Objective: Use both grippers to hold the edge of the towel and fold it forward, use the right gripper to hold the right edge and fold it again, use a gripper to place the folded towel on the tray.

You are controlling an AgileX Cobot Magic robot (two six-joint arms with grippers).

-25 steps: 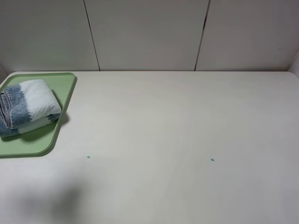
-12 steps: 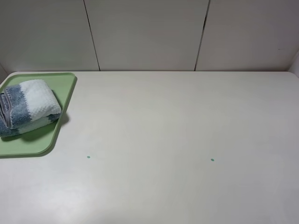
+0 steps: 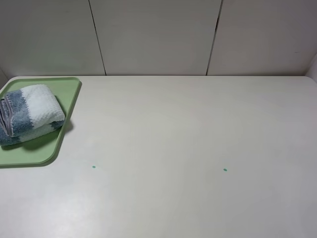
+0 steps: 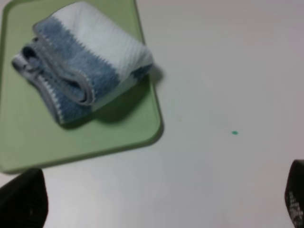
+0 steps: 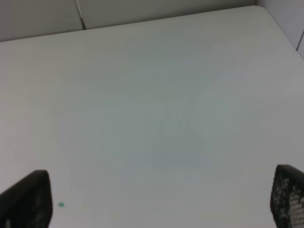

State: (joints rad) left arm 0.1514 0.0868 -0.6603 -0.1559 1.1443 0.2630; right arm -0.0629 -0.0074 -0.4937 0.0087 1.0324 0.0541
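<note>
Table (image 4: 228,71): towel (image 4: 85,61) clear of left pincer (image 4: 156,204)

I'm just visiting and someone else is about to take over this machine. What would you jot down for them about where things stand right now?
Left gripper: open, empty, held above the table near the tray's corner.
Right gripper: open, empty, over bare table.
Towel: folded into a thick bundle, lying on the tray at the table's far left.
Done: both folds and the placing, by the look of it.
Left: nothing visible; perhaps check the bundle sits fully inside the rim.
</note>
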